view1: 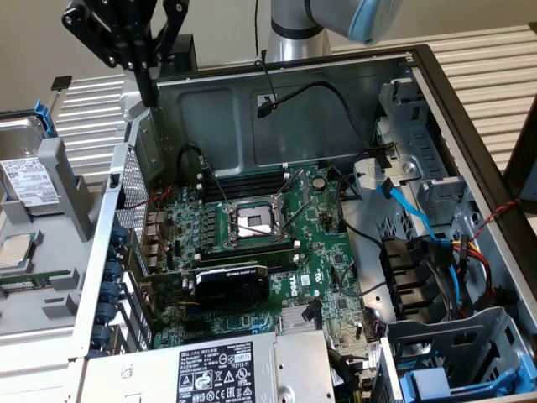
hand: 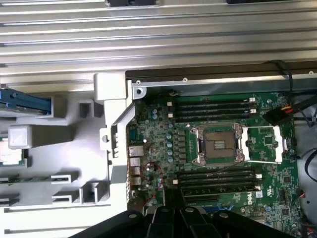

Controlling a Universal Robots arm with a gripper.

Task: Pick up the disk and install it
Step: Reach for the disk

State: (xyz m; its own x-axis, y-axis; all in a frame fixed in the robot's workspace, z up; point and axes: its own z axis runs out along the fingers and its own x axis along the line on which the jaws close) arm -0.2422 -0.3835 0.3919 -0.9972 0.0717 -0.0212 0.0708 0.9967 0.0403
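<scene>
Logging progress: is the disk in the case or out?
Out. The disk sits in the grey rack outside the case, at the exterior view's left.

"Bright in here?"

"Even and soft, and it seems to come from above. No hard shadows. The slatted table catches most of it, with pale bands of glare along the ridges."

"And inside the computer case?"

"The back wall is well lit and the circuit board shows a clear green. It's dimmer among the cables on the exterior view's right."

"Any shine?"

"A little on the metal socket frame. The white label is bright but readable. The gripper is black, but its plates and fingers still show."
</scene>
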